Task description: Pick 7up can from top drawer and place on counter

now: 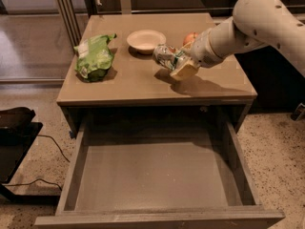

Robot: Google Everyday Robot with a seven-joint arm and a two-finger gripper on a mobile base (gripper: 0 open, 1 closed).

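My gripper (178, 63) is opening around the 7up can (167, 57), a silvery-white and green can tilted on its side just above the middle of the counter (143, 82). The white arm reaches in from the upper right. The top drawer (152, 175) is pulled fully open below the counter, and its flat grey-brown bottom is bare.
A crinkled green chip bag (94, 57) lies on the counter's left side. A white bowl (146, 39) sits at the back middle, and an orange-red fruit (190, 37) shows behind the arm. A black object (14, 123) with a cable stands on the speckled floor at left.
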